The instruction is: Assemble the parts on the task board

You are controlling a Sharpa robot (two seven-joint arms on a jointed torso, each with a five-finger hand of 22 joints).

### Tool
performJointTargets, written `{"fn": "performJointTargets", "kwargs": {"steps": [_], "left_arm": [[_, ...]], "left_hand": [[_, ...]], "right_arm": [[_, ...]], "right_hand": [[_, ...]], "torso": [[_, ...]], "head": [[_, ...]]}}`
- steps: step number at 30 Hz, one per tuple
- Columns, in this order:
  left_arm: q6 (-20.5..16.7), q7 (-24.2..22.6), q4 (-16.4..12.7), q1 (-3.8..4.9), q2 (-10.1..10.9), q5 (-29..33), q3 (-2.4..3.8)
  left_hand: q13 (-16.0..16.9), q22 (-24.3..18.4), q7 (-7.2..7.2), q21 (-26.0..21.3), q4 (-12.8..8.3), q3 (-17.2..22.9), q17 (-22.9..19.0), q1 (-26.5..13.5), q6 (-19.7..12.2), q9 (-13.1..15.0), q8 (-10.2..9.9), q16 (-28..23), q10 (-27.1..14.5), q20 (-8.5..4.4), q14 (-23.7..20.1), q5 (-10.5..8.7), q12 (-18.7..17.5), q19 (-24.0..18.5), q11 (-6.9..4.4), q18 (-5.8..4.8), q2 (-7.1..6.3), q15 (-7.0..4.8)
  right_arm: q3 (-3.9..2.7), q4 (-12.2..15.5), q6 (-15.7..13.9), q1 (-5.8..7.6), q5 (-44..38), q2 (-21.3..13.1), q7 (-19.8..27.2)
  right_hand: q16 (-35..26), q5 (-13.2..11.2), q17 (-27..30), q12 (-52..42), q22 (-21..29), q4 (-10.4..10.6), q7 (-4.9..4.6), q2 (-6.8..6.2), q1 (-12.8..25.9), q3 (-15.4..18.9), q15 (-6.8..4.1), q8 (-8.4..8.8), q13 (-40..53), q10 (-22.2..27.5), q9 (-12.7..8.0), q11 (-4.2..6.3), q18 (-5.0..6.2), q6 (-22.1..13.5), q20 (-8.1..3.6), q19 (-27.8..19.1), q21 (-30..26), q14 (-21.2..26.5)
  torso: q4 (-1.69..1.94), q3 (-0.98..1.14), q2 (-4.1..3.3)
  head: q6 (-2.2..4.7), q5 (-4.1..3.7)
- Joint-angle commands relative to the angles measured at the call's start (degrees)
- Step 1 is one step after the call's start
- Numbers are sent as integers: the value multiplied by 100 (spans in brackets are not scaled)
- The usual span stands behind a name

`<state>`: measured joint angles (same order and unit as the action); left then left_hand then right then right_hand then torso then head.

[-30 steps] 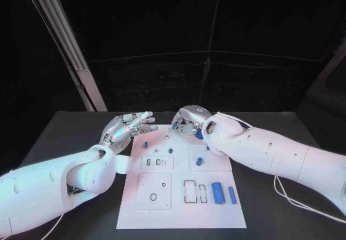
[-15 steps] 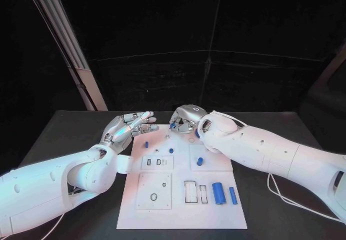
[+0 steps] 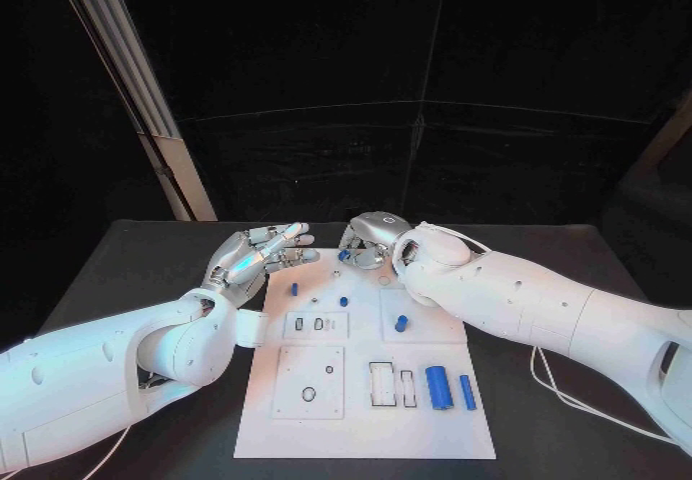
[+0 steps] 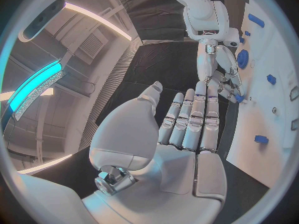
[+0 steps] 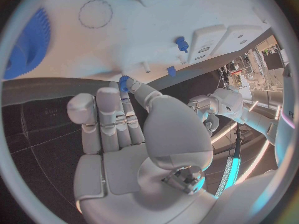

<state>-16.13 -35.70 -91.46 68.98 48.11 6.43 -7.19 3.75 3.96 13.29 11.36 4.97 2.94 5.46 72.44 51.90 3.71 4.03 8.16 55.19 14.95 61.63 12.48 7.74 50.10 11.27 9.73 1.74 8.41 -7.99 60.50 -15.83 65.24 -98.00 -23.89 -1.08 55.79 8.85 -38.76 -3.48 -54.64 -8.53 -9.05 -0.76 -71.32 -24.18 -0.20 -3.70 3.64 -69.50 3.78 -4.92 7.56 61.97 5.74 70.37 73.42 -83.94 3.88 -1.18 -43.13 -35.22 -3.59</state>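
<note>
The white task board lies in the middle of the black table. My right hand hovers over the board's far end and pinches a small blue part between thumb and a finger; the part sits just above the board. A blue gear stands on the board beside that hand. My left hand hangs at the board's far left corner, palm sideways, fingers straight and apart, holding nothing. Two small blue pieces stand on the board nearer me.
A blue piece lies mid-board on the right. Two long blue cylinders lie at the near right, beside rectangular slots. A plate with a round hole sits at the near left. My right forearm crosses the board's right edge.
My right hand has shifted slightly left over the board's far end, still pinching the small blue part. The left hand has stayed where it was.
</note>
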Motion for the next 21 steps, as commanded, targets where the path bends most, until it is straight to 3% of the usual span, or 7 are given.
{"fn": "performJointTargets", "kwargs": {"steps": [1,11,13,17,18,19,21], "left_arm": [[76,-23,0,11,-9,-2,5],[85,-15,19,13,-20,-2,5],[88,-12,23,13,-23,-2,5],[95,-2,29,13,-26,-2,5],[98,1,31,13,-26,-2,5],[99,3,35,13,-26,-2,5],[102,7,43,13,-24,-2,5]], "left_hand": [[-7,-6,155,-27,-20,5,-6,6,-36,-2,-17,-38,-22,9,-24,22,-32,12,25,79,55,24],[-7,-6,155,-27,-20,5,-6,6,-36,-2,-17,-38,-22,9,-24,22,-32,12,25,79,55,24],[-7,-6,155,-27,-20,5,-6,6,-36,-2,-17,-38,-22,9,-24,22,-32,12,25,79,55,24],[-7,-8,156,-33,-25,15,-7,13,-41,-2,-16,-43,-25,10,-23,23,-33,14,26,80,68,25],[-7,-8,156,-34,-26,16,-7,14,-42,-2,-16,-44,-26,11,-24,23,-34,14,26,80,70,25],[-7,-8,156,-34,-26,16,-7,15,-42,-2,-16,-44,-26,11,-24,23,-34,14,26,80,70,25],[-7,-8,156,-34,-26,16,-7,15,-42,-2,-16,-44,-26,11,-24,23,-34,14,26,80,71,25]], "right_arm": [[-2,1,86,11,-79,23,2],[-1,-47,71,11,-80,67,-15],[-1,-56,43,12,-80,76,-47],[-1,-76,-15,13,-80,84,-143],[-1,-74,-49,13,-80,81,-167],[-1,-67,-91,14,-80,74,-185],[-1,-29,-180,14,-80,43,-211]], "right_hand": [[31,-12,-8,-4,-5,20,-12,-46,11,-6,13,1,4,50,8,-6,-72,-30,27,23,25,39],[4,-29,66,0,29,79,-25,-118,14,-39,26,8,2,102,5,-21,-64,-72,38,-15,17,72],[-198,-40,345,7,279,131,-78,-198,27,-61,66,24,-8,250,-11,-58,-20,-207,60,-189,-110,175],[-848,-221,1064,-3,1624,264,-272,-460,39,118,239,7,-12,1016,-27,-272,208,-935,207,-1129,-891,627],[-926,-245,1111,-6,1982,294,-304,-517,17,208,270,22,-14,1201,-44,-315,269,-1378,245,-1384,-1121,724],[-980,-257,1156,-33,2115,353,-330,-537,-34,317,300,42,-2,1347,-45,-345,295,-1750,282,-1487,-1241,770],[-1017,-262,1210,-76,2175,456,-346,-557,-125,487,317,51,6,1458,-45,-359,307,-1972,314,-1511,-1317,784]], "torso": [[-3,-1,-3],[-9,-4,-9],[-8,-4,-10],[-4,-5,-11],[-3,-6,-11],[-5,-5,-10],[-8,-1,-11]], "head": [[-1,9],[8,11],[9,14],[12,11],[13,10],[18,13],[21,19]]}}
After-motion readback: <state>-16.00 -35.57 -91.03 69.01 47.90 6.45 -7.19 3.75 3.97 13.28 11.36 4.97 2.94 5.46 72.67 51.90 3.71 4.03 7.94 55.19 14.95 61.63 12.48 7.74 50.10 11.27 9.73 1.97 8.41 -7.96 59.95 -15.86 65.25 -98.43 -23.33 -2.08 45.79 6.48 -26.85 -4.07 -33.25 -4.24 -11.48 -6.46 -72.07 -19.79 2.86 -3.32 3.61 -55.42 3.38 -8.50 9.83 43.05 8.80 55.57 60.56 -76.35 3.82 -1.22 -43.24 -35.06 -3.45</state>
